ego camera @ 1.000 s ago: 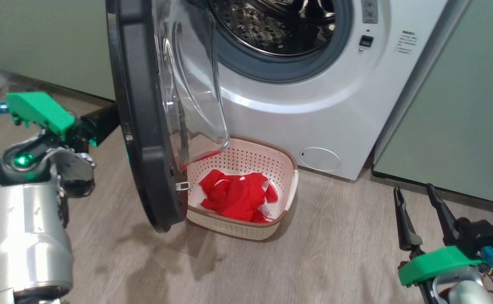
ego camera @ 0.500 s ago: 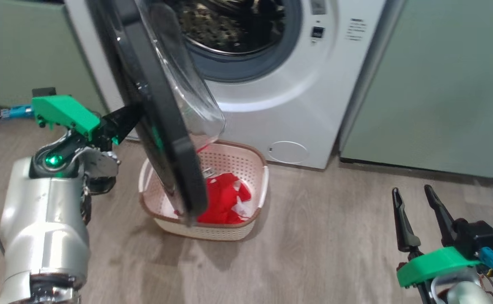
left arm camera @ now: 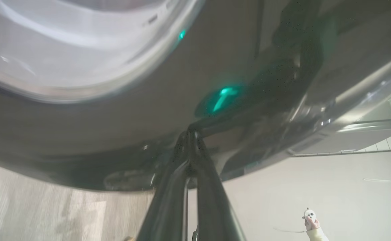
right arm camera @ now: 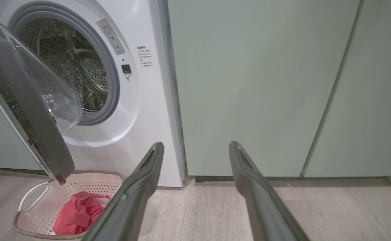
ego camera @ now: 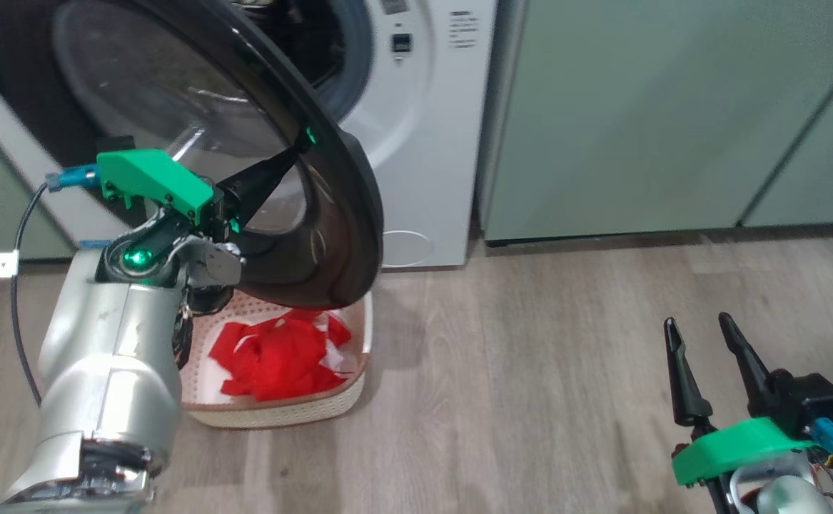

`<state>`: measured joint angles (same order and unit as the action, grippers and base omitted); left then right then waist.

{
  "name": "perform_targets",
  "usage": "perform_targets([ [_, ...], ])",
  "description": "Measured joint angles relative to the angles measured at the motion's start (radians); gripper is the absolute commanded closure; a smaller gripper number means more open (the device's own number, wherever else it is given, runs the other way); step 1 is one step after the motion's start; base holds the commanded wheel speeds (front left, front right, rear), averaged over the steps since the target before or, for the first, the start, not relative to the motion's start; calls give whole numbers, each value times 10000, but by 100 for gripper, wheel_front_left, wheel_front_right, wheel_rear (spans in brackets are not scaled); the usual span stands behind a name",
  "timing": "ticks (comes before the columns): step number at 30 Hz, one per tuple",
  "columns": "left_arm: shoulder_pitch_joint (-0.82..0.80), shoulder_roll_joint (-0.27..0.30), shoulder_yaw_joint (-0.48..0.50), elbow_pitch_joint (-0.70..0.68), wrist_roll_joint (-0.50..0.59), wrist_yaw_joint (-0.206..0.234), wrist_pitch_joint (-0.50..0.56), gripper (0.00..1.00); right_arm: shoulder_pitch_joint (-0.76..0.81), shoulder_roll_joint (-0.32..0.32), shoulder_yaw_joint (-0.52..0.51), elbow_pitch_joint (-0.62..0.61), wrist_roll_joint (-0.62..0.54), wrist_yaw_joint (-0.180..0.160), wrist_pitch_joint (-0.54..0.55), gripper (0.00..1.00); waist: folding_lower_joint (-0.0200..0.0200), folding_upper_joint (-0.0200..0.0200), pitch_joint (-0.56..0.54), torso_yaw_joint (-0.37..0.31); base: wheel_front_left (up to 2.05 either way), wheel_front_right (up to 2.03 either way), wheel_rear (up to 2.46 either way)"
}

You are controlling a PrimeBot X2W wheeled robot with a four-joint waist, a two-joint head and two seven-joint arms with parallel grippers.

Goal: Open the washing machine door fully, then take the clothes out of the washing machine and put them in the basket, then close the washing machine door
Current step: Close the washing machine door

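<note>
Step in hand, as I judge it: closing the door, the last part of the task.

- Left pincer (ego camera: 300, 146): clenched with nothing in it, its closed tips pressed on the outer face of the washing machine door (ego camera: 173, 93), centre-left of the head view.
- The door stands part-swung, at an angle to the washing machine (ego camera: 423, 143).
- Right pincer (ego camera: 697, 321): released and empty at the lower right, well apart from the work.
- The clothes (ego camera: 273, 357) lie in the basket (ego camera: 280, 417), lower left of centre. In the right wrist view the drum looks empty.

To do it well: push steadily through the arc, square to the glossy face so the tips don't skid, and press until the latch catches.

In the way: the basket sits under the door's lower edge, and the rim looks just below it. I cannot tell if they touch, so a snag is possible.

Around: pale green cabinets (ego camera: 637, 107) to the right and wood-look floor (ego camera: 530, 392). A person's hand (left arm camera: 311, 222) shows at the lower right of the left wrist view.
</note>
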<state>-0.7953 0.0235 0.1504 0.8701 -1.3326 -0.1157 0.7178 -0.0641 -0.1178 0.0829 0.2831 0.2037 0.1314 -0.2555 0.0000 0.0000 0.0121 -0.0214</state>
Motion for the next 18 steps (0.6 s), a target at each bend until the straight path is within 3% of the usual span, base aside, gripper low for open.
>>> perform_targets([
  [8,-15,-25,-320,157,-439,-82,-405,100,67,-42,-44,0,0,0,0,0,0,0,-24,-695,0,0,0],
  [17,706,-8,-224,-667,-918,-84,-671,100,93,-42,-217,-12,0,0,0,0,0,0,-205,-81,0,0,0],
  [18,879,19,-190,-819,-949,-84,-729,87,93,-36,-213,-13,0,0,0,0,0,0,-231,27,0,0,0],
])
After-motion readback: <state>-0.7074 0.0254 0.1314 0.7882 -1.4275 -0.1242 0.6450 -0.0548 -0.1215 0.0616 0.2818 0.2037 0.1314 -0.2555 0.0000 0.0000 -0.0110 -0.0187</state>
